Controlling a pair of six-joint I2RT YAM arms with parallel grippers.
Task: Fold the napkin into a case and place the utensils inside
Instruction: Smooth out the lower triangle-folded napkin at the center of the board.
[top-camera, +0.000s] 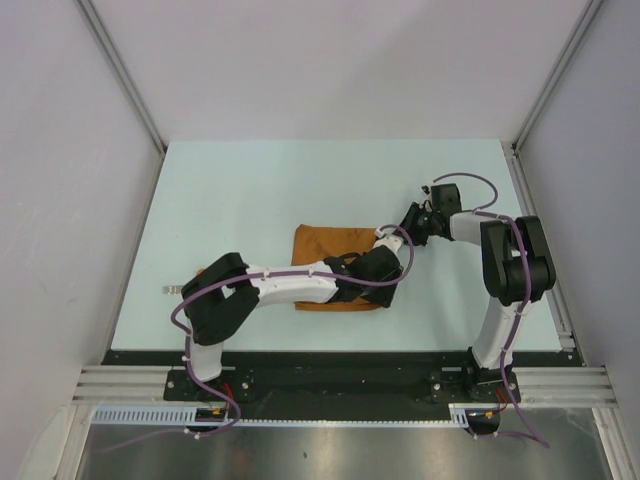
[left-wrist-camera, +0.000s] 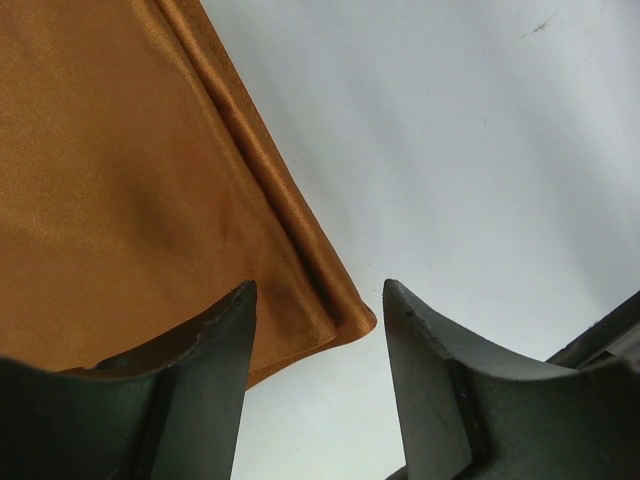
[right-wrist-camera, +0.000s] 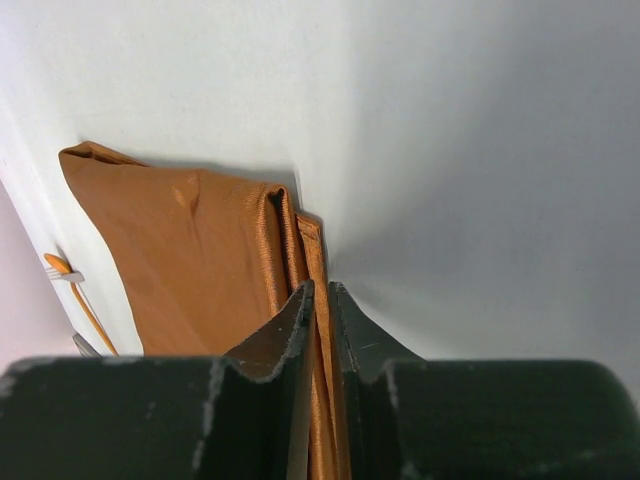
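Observation:
The rust-orange napkin (top-camera: 330, 250) lies folded into a layered rectangle at the table's middle. My right gripper (right-wrist-camera: 322, 292) is shut on its right edge near the far corner, with the cloth layers (right-wrist-camera: 290, 240) pinched between the jaws. My left gripper (left-wrist-camera: 318, 300) is open and low over the near right corner (left-wrist-camera: 345, 318), which lies between the fingers; the left finger (left-wrist-camera: 215, 340) overlaps the cloth. A thin orange utensil (right-wrist-camera: 88, 308) lies past the napkin's left side. In the top view it is mostly hidden by my left arm, with only a sliver (top-camera: 203, 270) showing.
The pale table (top-camera: 250, 190) is walled by white panels at the back and sides. A small grey piece (top-camera: 172, 291) lies at the table's left edge. My left arm (top-camera: 290, 285) stretches across the napkin's near edge.

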